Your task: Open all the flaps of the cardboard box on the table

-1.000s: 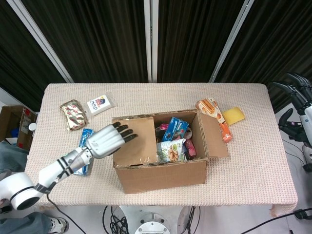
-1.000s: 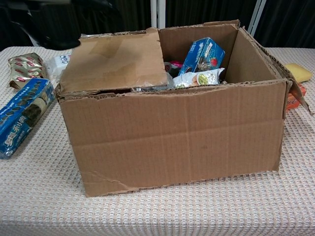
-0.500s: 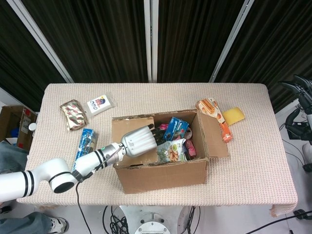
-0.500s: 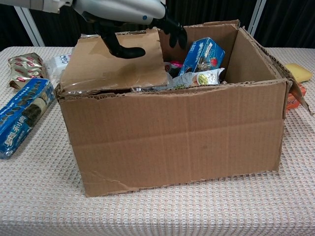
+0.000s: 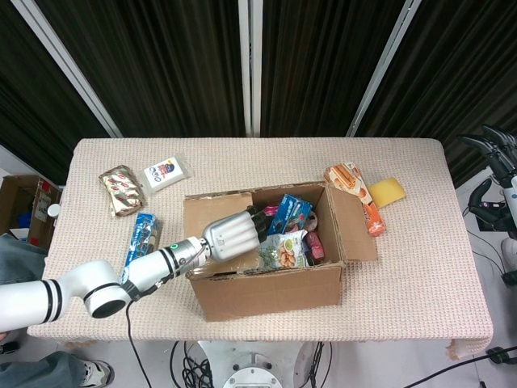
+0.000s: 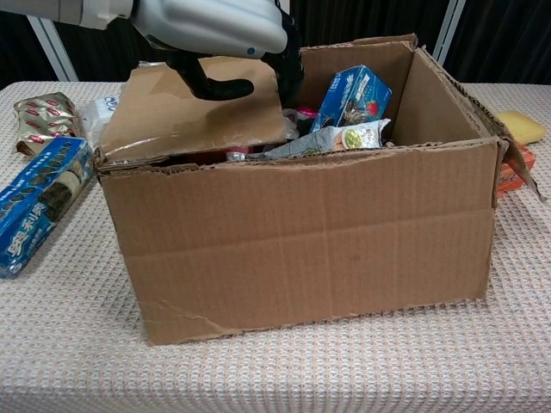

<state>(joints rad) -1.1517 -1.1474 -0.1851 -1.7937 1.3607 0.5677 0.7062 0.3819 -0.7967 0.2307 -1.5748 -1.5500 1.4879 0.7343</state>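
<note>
The cardboard box [image 5: 266, 259] sits near the middle of the table [image 5: 420, 275], a little toward the front edge, and holds snack packets, among them a blue packet [image 6: 353, 95] standing tilted and a silver packet [image 6: 331, 140] lying near the front wall. Its left flap [image 6: 194, 107] slopes over the left part of the opening, raised at its inner edge, while the right flap [image 5: 354, 225] hangs folded outward over the right wall. The left hand [image 5: 233, 234] reaches over that left flap from the left; its dark fingers [image 6: 288, 69] curl down past the flap's inner edge into the box and its thumb [image 6: 215, 86] lies on the flap's upper face, so the hand grips the flap's edge. The right hand [image 5: 497, 149] is raised off the right end of the table, well apart from the box, with its fingers spread and nothing in it. On the table left of the box lies a blue biscuit pack [image 5: 140, 238], and further back a gold-and-red packet [image 5: 121, 190] and a white packet [image 5: 168, 172] side by side. Right of the box, an orange packet [image 5: 355, 190] lies partly under the right flap, with a yellow sponge [image 5: 387, 191] just beside it.
</note>
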